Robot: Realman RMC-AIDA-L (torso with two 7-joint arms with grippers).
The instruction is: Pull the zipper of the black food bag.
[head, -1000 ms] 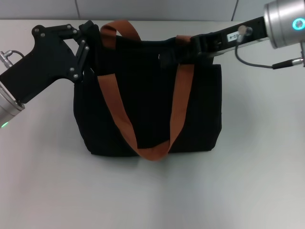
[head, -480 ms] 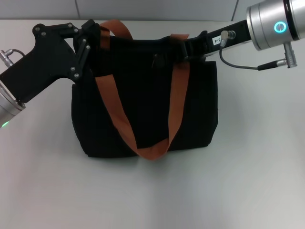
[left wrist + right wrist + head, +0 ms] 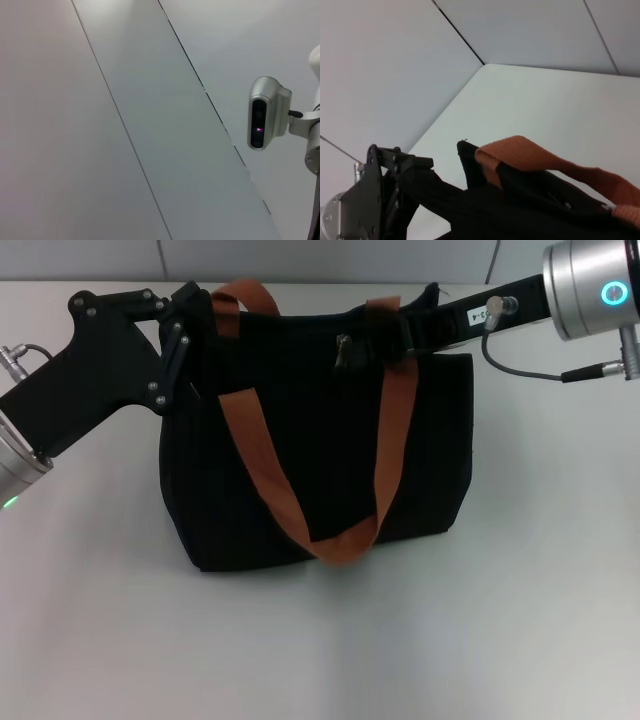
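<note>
On the white table (image 3: 520, 620), the black food bag (image 3: 320, 470) has shifted right; left hand (image 3: 190, 315) clenches its corner.

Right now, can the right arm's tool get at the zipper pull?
Probably yes. The right tool sits at the black food bag's top edge beside the zipper, with only the orange strap crossing there. The left tool holds the far corner.
</note>
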